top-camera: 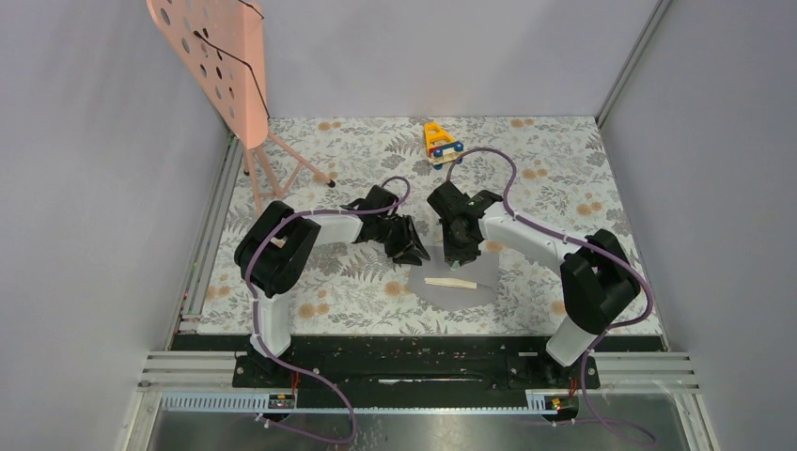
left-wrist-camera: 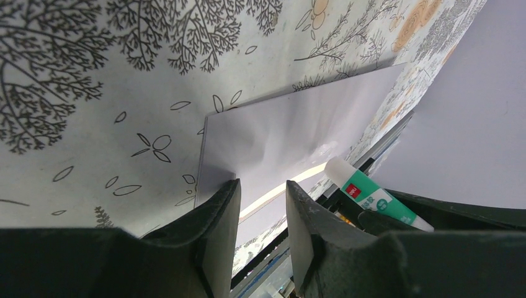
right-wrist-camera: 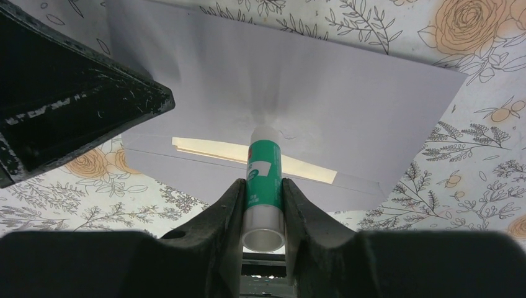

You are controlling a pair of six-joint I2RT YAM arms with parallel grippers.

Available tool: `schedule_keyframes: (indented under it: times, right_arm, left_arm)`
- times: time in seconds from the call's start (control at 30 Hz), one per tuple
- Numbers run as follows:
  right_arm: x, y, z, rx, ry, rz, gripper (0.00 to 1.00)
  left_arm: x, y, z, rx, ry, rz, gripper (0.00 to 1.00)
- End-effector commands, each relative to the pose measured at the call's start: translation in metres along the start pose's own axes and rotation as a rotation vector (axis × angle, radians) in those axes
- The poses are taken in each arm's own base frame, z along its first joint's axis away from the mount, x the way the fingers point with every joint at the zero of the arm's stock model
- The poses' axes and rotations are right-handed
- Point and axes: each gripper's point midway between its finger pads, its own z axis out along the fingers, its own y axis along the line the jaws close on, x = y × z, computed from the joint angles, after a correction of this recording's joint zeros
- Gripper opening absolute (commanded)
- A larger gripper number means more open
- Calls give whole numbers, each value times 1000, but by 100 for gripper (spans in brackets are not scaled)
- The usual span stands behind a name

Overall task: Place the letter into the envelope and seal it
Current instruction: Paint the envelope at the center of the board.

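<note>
- The right gripper (right-wrist-camera: 263, 184) is clamped on a green-and-white glue stick (right-wrist-camera: 263, 155), with its jaws snug against the tube's sides.
- The stick's white tip is over the body of the envelope (right-wrist-camera: 322, 93).
- The left gripper (left-wrist-camera: 262, 187) has its jaws partly apart with nothing caught between them. Its fingertips sit at a corner of the envelope, and it cannot be told whether they press on the paper.
- The envelope lies flat on the floral table cover (right-wrist-camera: 471, 37) between the two grippers.
- A cream strip of the letter (right-wrist-camera: 205, 148) shows at the envelope's mouth.
- Well beyond, a yellow toy (top-camera: 440, 143) sits near the far edge.
- A pink perforated stand (top-camera: 211, 56) rises at the far left.
</note>
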Motion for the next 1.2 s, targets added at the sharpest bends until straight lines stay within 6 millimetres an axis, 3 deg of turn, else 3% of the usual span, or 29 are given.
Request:
schedule_keyframes:
  times: [0.0,0.4,0.8,1.17]
  right_arm:
    - [5,4,-4,11,-13,-7,0]
    - [10,14,6,61,6,-37,0]
    - [17,-5,23,153,6,-23,0]
    - [25,-25,17,176,7,-4,0]
  left_arm:
    - [10,33,8,-118,7,-42,35]
    - [12,37,9,-126,12,-47,35]
    - [12,39,10,-129,16,-52,35]
    - [15,43,10,-140,25,-47,35]
